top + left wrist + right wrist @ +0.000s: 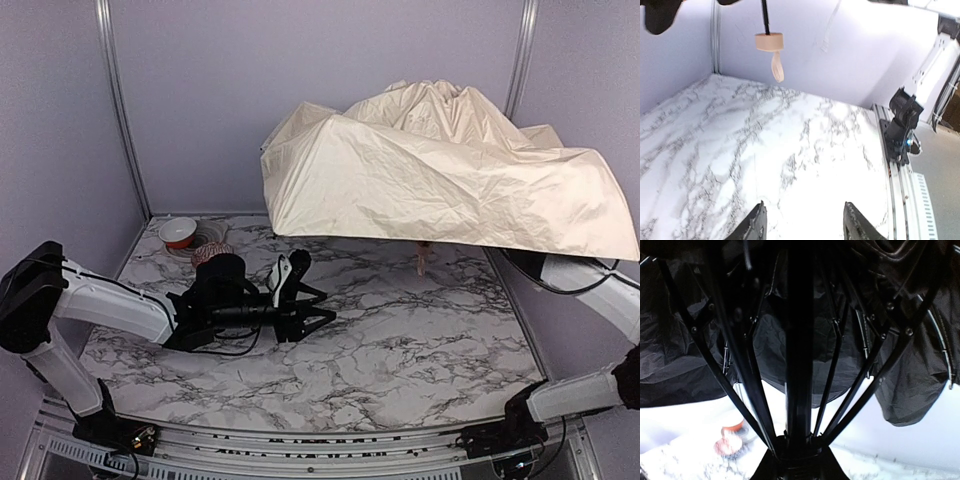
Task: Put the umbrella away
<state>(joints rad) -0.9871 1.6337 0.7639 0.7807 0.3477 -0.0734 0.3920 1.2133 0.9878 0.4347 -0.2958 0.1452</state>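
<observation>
Found umbrella [440,170] partly open, aloft over table's [400,340] far right, handle [423,260] dangling. Noted left gripper [310,292] spread, empty, low over table's left. Saw right gripper holding shaft beneath canopy. Judged collapsing, stowing both outstanding.

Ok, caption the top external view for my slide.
Partly open cream umbrella aloft above the marble table, its wooden handle dangling; left pincer open, low at left.
</observation>
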